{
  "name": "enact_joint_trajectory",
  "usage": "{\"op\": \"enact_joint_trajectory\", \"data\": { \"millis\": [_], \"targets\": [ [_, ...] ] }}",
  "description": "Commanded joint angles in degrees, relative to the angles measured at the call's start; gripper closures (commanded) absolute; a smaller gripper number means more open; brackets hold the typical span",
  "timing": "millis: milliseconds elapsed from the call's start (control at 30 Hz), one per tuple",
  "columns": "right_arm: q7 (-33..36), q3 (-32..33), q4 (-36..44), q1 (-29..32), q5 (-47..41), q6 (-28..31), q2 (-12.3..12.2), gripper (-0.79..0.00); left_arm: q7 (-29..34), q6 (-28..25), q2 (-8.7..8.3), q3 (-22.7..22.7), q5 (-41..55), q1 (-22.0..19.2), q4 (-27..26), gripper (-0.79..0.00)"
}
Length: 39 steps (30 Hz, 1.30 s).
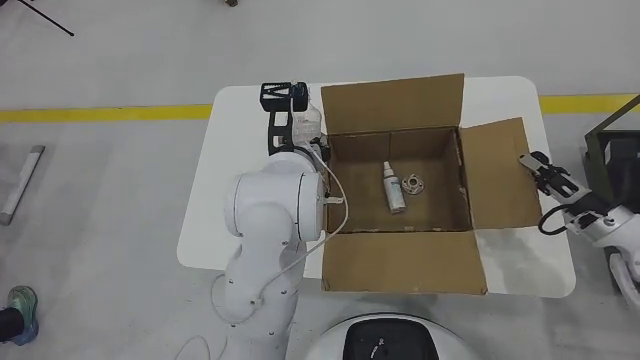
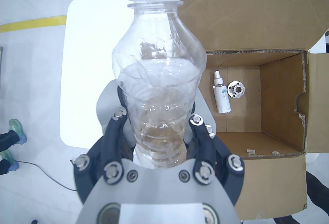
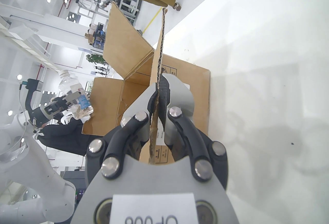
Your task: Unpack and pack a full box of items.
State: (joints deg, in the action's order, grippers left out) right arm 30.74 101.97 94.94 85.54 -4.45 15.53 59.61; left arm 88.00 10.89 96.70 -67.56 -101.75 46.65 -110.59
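**While Both Claws Grip, Two Items Lie in the Box**

As I read the left wrist view, the left claw (image 2: 158, 118) is clenched on a clear, white-capped plastic bottle (image 2: 156, 60), held over the tabletop (image 1: 240, 160) outside the cardboard box (image 2: 282, 96), by its left wall. The right claw (image 3: 160, 92) is clamped on the edge of the right flap (image 1: 497, 175). Farther in, a spray bottle (image 1: 394, 188) lies flat on the box floor, a metal flange (image 1: 414, 182) just beside it. All four flaps stand open.
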Motion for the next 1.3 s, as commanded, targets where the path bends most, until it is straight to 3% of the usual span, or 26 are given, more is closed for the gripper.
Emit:
{"op": "enact_joint_trajectory", "data": {
  "millis": [0, 100, 433, 467, 500, 533, 567, 600, 733, 1000, 1267],
  "targets": [
    [0.59, 0.75, -0.04, -0.06, -0.94, -0.32, -0.08, 0.0, -0.55, -0.04, -0.01, -0.02, 0.15, 0.18, -0.05, 0.0],
    [1.68, 1.98, -0.61, -0.33, -2.35, -0.72, -0.23, 0.0, -3.15, -0.54, -0.05, -1.07, 1.14, 1.2, -0.84, 0.0],
    [2.67, 4.45, -2.43, -0.28, -3.08, -0.47, -0.54, 0.0, 0.0, -3.38, -0.21, -8.37, 4.47, 0.11, -6.51, 0.0],
    [2.82, 4.56, -2.5, -0.3, -3.15, -0.47, -0.56, -0.237, 0.0, -4.19, -0.31, -9.48, 4.27, 0.3, -7.01, 0.0],
    [2.91, 4.64, -2.58, -0.31, -3.32, -0.56, -0.58, -0.366, 0.0, -5.25, -0.44, -10.47, 3.36, 0.5, -7.45, 0.0],
    [2.98, 4.72, -2.58, -0.32, -3.33, -0.56, -0.6, -0.563, 0.0, -6.27, -0.54, -11.25, 2.66, 0.86, -7.66, 0.0],
    [3.02, 4.81, -2.6, -0.3, -3.31, -0.49, -0.61, -0.717, 0.0, -6.89, -0.62, -12.18, 2.26, 1.37, -7.8, 0.0],
    [2.99, 4.91, -2.63, -0.27, -3.37, -0.5, -0.62, -0.785, 0.0, -7.53, -0.72, -13.12, 1.64, 2.07, -7.39, 0.0],
    [2.66, 5.5, -2.22, -0.05, -3.6, -0.21, -0.66, -0.785, 0.0, -9.72, -0.89, -15.25, 0.47, 5.4, -5.63, 0.0],
    [1.83, 7.7, -0.92, 1.04, -4.53, 0.75, -0.75, -0.785, 0.0, -13.07, -0.9, -14.4, -0.82, 11.26, -1.87, 0.0],
    [1.9, 8.91, -0.63, 2.11, -4.58, 0.66, -0.82, -0.785, -0.35, -18.52, -1.44, -14.26, -2.25, 14.01, 4.88, 0.0]
  ]
}}
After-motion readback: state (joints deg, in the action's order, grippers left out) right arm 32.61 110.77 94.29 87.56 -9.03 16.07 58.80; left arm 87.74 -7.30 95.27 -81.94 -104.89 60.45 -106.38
